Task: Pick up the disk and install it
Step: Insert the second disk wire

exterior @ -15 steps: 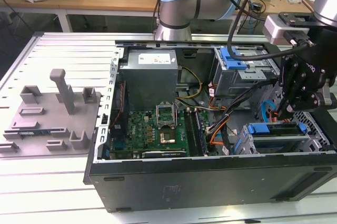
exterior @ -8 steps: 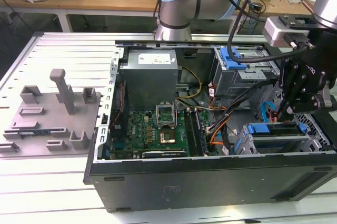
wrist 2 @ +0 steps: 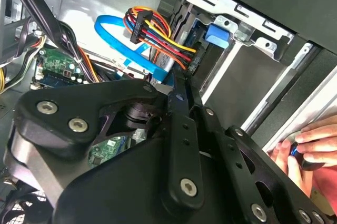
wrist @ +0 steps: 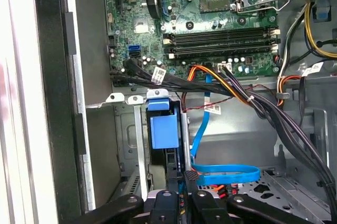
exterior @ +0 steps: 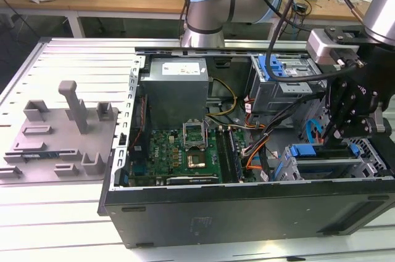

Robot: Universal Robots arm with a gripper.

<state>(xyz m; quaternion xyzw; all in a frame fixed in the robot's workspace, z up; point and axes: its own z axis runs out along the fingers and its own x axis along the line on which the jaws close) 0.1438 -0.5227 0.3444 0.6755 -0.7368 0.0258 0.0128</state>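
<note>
Right, gripper [wrist: 181,183] sits low over the drive cage [wrist: 125,134], in the case corner beside the motherboard [wrist: 210,13]. It is nearly closed. The disk [wrist: 162,131] is standing on edge inside the drive cage, its blue frame showing, directly ahead of the gripper and touching or nearly touching it. It looks seated or close to seated, though I can't confirm from here. Blue cable [wrist: 224,171] loops just beside the cage, and the power cable bundle [wrist 2: 155,37] hangs near its mouth. A person's hands hold a small object outside the case. Handling call: the disk is rigid, dense for its size and shock-sensitive, with smooth metal faces. Grip the blue plastic frame edges, not the label face, and keep it square to the cage rails.
</note>
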